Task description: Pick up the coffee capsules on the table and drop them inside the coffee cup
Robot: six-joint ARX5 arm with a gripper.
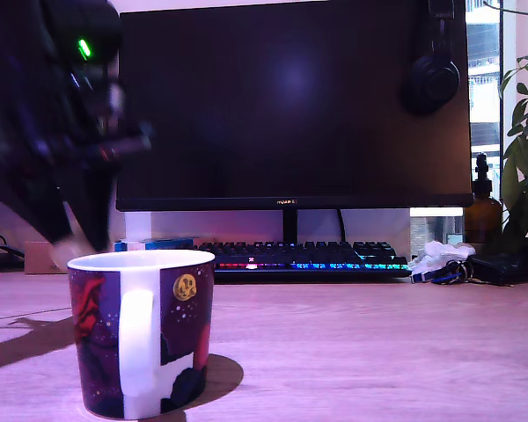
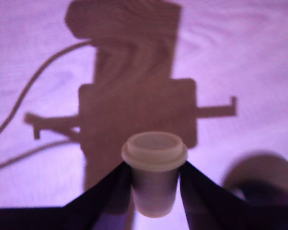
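Above the desk [image 1: 378, 343], near its front edge at the exterior view's left, your gripper [image 2: 153, 191] was pinching a coffee capsule [image 2: 154, 167] between its two dark fingers [image 2: 108, 191] — pressed against the capsule's tapered sides just under the flanged rim, which would keep it from slipping down. The capsule was clear of the wood, carried in the air; the arm's shadow lay on the bare surface beneath.

The coffee cup [image 1: 143, 330] stood upright on the desk near the front edge, white handle turned to the exterior camera, mouth open. In the wrist view only part of its rim showed at the frame's corner, so you were beside the cup, not yet over it. In the exterior view the arm was blurred, above and behind the cup.

Room for moving was ample — the desk around the cup was bare; the keyboard [image 1: 304, 257] and monitor [image 1: 290, 101] sat well back. The cup's rim was the one edge to clear before release. No other capsules were visible on the desk.
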